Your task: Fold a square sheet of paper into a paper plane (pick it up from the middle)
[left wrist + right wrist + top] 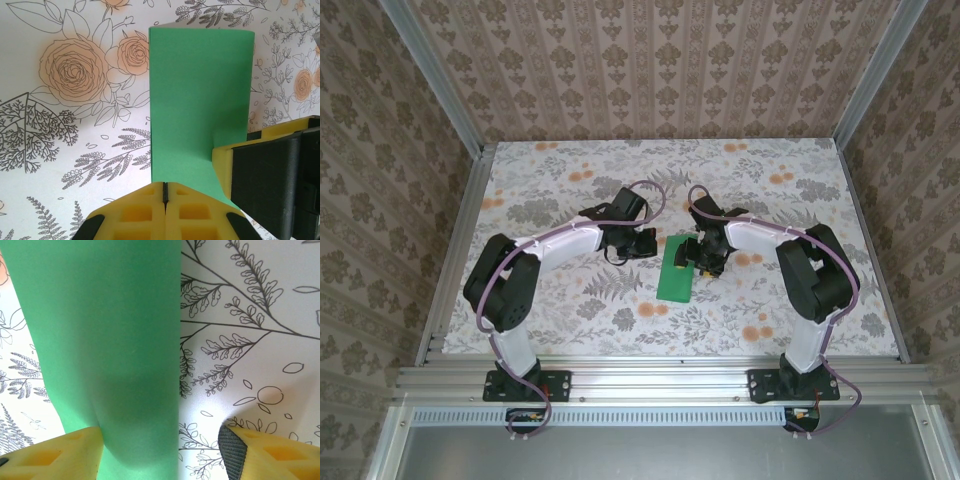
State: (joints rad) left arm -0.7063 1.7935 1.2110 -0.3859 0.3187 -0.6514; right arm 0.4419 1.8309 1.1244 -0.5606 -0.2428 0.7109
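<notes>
Left hand (165,192): clenched, both fingers pressed flat together, their tips at the near end of the green sheet; I cannot tell whether any paper is pinched.
Right hand (162,450): released, fingers spread wide, with the sheet's long edge lying between them.
Square sheet of paper (676,268): seen as a long green rectangle, lying between the two hands, stretching straight ahead of the left hand's fingertips and touching one right-hand finger.
Surface (570,180): flower-printed, under the sheet and both hands.
</notes>
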